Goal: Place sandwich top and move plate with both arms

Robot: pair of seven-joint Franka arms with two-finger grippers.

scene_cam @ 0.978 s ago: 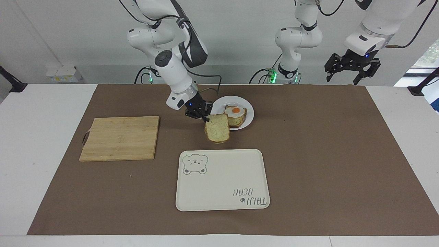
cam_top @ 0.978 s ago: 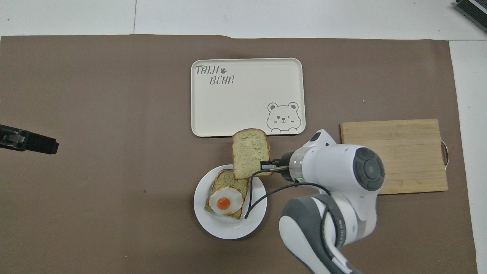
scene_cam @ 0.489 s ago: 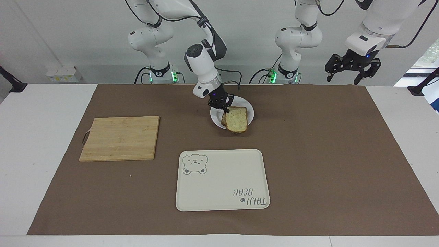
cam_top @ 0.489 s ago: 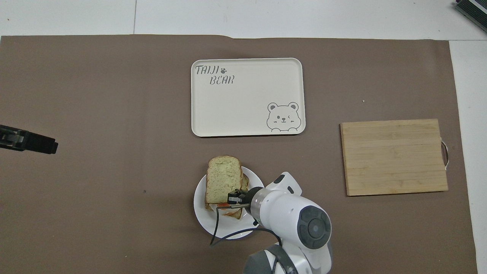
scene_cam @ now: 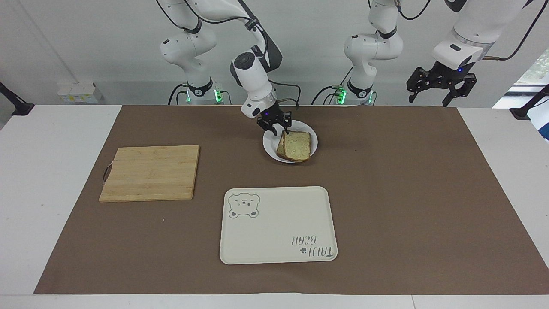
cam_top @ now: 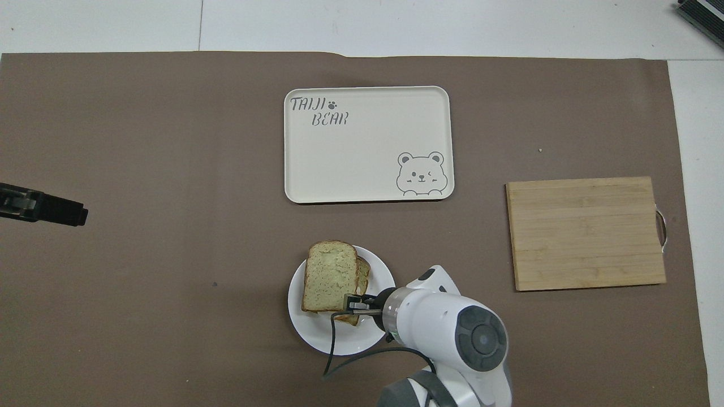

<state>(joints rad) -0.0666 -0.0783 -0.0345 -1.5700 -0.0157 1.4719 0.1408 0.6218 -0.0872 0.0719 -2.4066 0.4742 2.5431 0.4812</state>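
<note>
One sandwich top (scene_cam: 297, 145) lies on a second bread slice (cam_top: 362, 272) on the one plate (scene_cam: 269, 150). The right gripper (scene_cam: 275, 128) hangs spread just over its corner; the left gripper (scene_cam: 437, 91) waits spread, raised at its own end of the table.

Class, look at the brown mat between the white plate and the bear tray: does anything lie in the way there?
Nothing visible does. The mat between the plate and the tray is bare; the cutting board lies off toward the right arm's end.
</note>
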